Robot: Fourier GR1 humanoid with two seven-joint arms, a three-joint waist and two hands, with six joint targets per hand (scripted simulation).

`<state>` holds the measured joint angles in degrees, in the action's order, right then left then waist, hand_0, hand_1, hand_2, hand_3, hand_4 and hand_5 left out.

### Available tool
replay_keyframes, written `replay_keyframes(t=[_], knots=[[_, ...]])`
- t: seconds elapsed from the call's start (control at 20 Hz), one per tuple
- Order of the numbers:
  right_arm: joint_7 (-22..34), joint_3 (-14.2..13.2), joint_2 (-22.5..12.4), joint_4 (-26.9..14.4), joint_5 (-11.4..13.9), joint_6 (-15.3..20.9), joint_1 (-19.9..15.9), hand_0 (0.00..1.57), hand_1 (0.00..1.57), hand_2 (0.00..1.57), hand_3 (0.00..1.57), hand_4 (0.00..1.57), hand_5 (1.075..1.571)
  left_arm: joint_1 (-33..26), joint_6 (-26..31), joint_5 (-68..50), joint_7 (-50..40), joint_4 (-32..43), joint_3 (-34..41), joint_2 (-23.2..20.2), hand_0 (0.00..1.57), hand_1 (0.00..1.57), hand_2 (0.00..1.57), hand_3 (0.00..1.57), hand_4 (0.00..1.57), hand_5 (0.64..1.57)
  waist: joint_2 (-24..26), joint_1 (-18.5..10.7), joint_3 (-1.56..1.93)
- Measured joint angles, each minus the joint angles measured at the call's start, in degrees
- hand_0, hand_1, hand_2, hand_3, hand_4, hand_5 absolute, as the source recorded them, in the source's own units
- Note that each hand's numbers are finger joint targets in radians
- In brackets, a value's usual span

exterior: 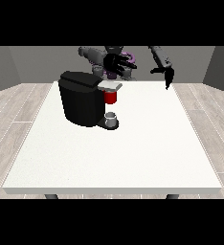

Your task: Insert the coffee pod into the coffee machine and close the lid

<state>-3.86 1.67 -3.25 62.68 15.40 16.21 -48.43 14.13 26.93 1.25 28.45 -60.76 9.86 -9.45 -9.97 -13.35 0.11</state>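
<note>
1. Where the surface runs toward its near edge, it is white.
2. Machine stands near the far-left corner, a cup on its base, a red part above it.
3. Pod: cannot tell where.
4. Hand at the view's left hovers behind the machine, fingers spread.
5. Hand at the view's right hangs over the far edge, fingers bent, holding nothing.

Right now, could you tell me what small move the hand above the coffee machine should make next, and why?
Probably lower the hand at the view's left toward the grey lid of the coffee machine. Its fingers are spread and hold nothing, it hangs above and behind the lid, and the red pod holder sits just under that lid. Whether a pod is already inside cannot be told.
</note>
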Motion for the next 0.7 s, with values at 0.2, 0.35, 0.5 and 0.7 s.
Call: replay_keyframes(t=[0.2, 0.35, 0.5, 0.7], knots=[[-0.4, 1.4, 1.7, -1.6, 0.8, -0.1, -3.0, 0.0, 0.0, 0.0, 0.0, 0.44, 1.571, 0.4, 0.0, -0.2, 0.2, 0.8, -0.2, 0.3, 0.0, 0.0, 0.0, 0.0, 0.35, 1.571, 0.3, -0.2, -0.09], [-2.4, 3.2, 2.5, -2.2, -0.4, -1.3, -1.7, 0.0, 0.0, 0.0, 0.0, 0.47, 1.571, -1.1, -0.7, 0.6, 1.7, 1.0, -1.0, 1.2, 0.0, 0.0, 0.0, 0.0, 0.17, 1.571, 1.1, 0.2, -0.11], [-2.5, 7.1, 2.9, -2.1, -1.5, -1.4, -0.7, 0.0, 0.0, 0.0, 0.0, 0.49, 1.571, -1.3, -0.7, 1.1, 3.8, 2.9, -1.0, 1.0, 0.0, 0.0, 0.0, 0.0, 0.17, 1.571, 1.7, 0.4, -0.12], [-5.3, 13.8, 3.1, 0.0, -4.5, -3.4, 3.9, 0.0, 0.0, 0.0, 0.0, 0.51, 1.571, -2.4, -0.7, 1.7, 4.7, 4.6, -1.5, 1.4, 0.0, 0.0, 0.0, 0.0, 0.17, 1.571, 3.3, 0.9, -0.12]])
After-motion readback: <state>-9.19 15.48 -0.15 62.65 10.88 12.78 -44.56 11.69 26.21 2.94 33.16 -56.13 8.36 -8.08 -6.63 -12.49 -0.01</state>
